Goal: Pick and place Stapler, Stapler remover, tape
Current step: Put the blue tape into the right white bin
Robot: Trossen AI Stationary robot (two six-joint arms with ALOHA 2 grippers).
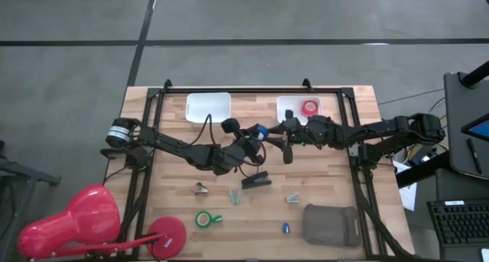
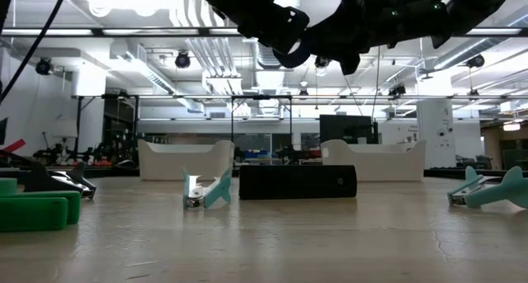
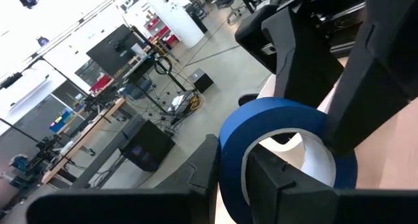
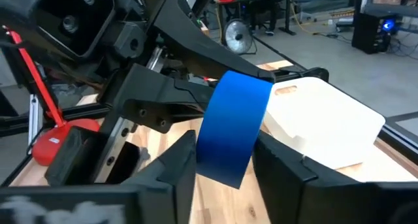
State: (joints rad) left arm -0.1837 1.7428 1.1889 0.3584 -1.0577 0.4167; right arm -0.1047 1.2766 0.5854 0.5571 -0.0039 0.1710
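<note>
Three tape rolls are visible. A blue roll (image 1: 261, 130) is held in the air above the middle of the table (image 1: 336, 193). A red roll (image 1: 309, 108) lies in the right-hand white tray (image 1: 286, 103) at the far edge. A green roll (image 1: 203, 218) lies flat near the near edge, left of centre.

Two white trays are present; the left one (image 1: 208, 108) also sits at the far edge.

One stapler (image 1: 257, 180) lies on the table near its centre, long axis roughly left to right, slightly slanted.

The left gripper (image 3: 232, 178) is clamped on the blue roll, one finger through the core. The right gripper (image 4: 225, 168) straddles the same roll with a finger at each side; I cannot tell whether these fingers press on it.

One grey pouch (image 1: 331, 224) lies towards the near right corner.
</note>
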